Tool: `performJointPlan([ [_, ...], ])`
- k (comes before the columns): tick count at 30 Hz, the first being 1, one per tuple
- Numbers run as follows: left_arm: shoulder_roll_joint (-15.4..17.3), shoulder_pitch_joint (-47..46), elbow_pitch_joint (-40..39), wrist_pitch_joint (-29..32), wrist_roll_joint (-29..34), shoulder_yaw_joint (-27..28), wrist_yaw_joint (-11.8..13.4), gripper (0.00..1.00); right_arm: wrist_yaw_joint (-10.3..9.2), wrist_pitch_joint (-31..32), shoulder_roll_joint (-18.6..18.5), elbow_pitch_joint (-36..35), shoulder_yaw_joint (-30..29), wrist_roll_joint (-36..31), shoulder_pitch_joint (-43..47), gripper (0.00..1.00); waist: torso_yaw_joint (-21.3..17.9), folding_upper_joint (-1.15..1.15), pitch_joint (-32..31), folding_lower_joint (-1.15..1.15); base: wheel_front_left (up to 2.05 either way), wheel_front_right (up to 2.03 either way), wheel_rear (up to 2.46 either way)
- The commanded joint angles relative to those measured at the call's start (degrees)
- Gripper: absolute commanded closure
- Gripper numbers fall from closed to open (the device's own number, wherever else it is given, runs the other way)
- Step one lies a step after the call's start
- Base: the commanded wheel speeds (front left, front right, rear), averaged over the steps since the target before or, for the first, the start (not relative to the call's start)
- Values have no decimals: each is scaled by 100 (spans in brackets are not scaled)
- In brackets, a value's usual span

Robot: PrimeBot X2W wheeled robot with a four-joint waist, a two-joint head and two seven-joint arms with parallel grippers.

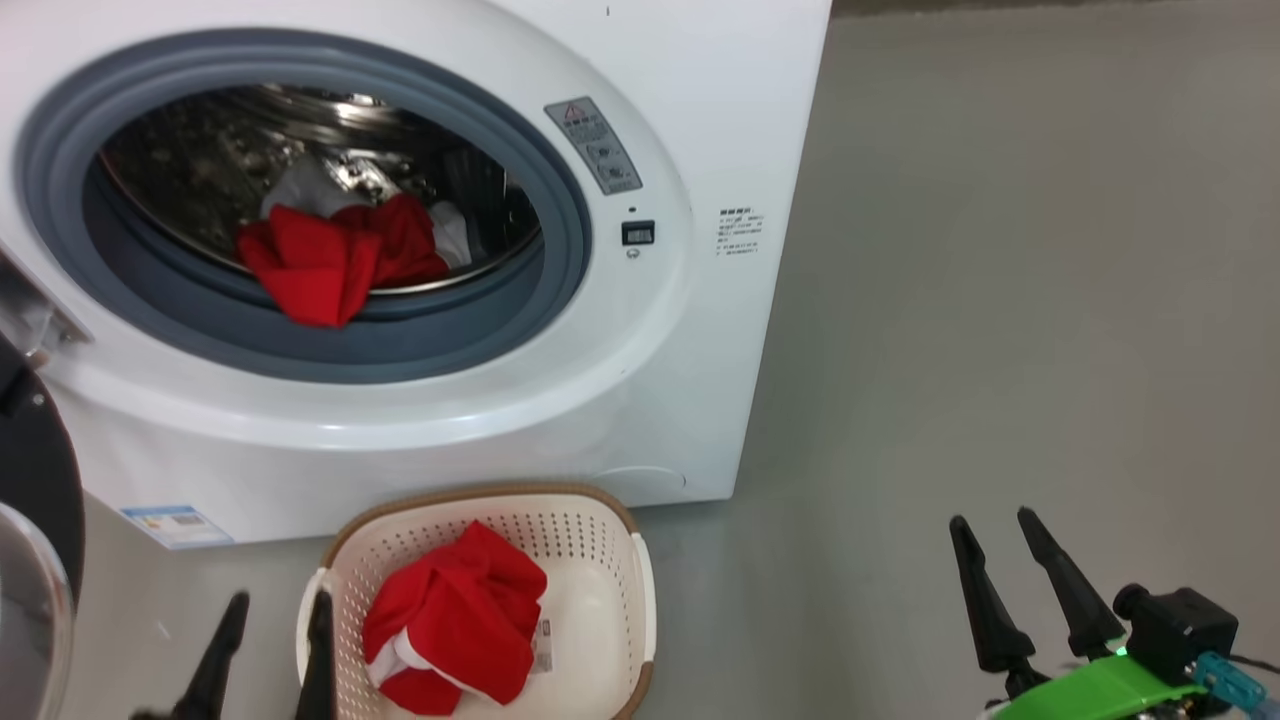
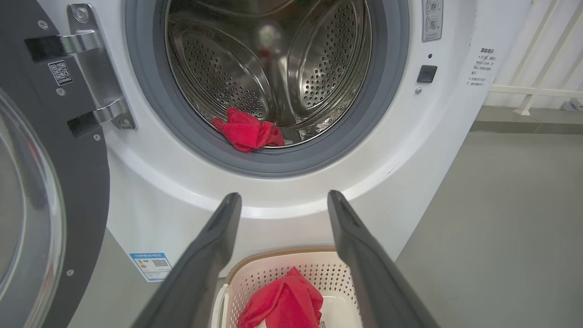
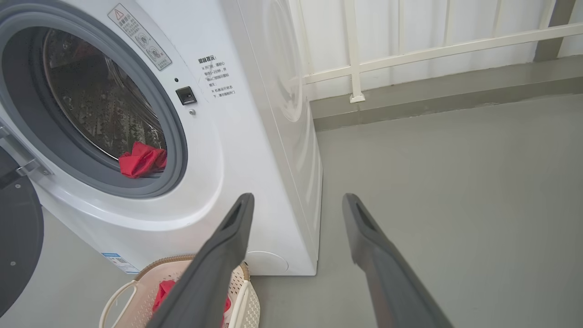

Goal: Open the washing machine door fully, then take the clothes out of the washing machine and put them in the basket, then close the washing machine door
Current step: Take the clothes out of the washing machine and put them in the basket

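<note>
The dark-fingered left claw (image 1: pixel 281 600) and right claw (image 1: pixel 992 518) hang spread and empty, while one bright red fabric garment (image 1: pixel 325 262) lies at the drum lip of the white washing machine (image 1: pixel 700 120), and another red garment (image 1: pixel 455 620) lies in the cream perforated basket (image 1: pixel 610 565).

We see the mouth of the drum (image 2: pixel 218 77) unblocked, washing machine door (image 2: pixel 86 191) swung wide on our left, basket (image 1: pixel 480 493) standing just below the opening, open floor (image 1: pixel 1000 300) on our right.

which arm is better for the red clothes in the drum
Left. Its open jaws point at the clothes in the drum; the right arm's aim at floor beside the washing machine.
</note>
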Motion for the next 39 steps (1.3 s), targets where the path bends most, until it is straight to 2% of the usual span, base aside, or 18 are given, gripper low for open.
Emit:
performJointPlan([
  [1, 24, -382, -20, -30, 76, 145, -17, 0, 36, -37, -26, -168, 72, -31, -259, 0, 12, 0, 164, 0, 0, 0, 0],
  [6, 139, -1254, 624, -30, 345, -2, 14, 0, 36, -37, 102, -216, 73, -66, -442, 0, 6, 0, 569, 0, 0, 0, 0],
  [9, 353, -2206, 1270, -30, 650, -190, 105, 0, 36, -37, 181, -238, 101, -102, -638, 0, -49, 0, 885, 0, 0, 0, 0],
  [10, 353, -2206, 1270, -30, 650, -190, 105, 0, 36, -37, 181, -238, 101, -102, -638, 0, -49, 0, 885, 0, 0, 0, 0],
  [13, 611, -3209, 1921, 44, 982, -333, 307, 0, 36, -37, 240, -249, 152, -108, -855, 0, -171, 0, 1155, 0, 0, 0, 0],
  [21, 970, -4873, 3202, 424, 1375, -627, 426, 0, 36, -37, 293, -287, 203, -73, -1155, 0, -395, 0, 1573, 0, 0, 0, 0],
  [27, 1098, -5866, 4123, 844, 1628, -859, 542, 0, 36, -37, 298, -342, 238, 62, -1320, 0, -469, 0, 1863, 0, 0, 0, 0],
  [39, 1527, -7358, 5646, 1159, 1842, -1071, 730, 0, 36, -37, 299, -439, 332, 273, -1667, 0, -742, 0, 2412, 0, 0, 0, 0],
])
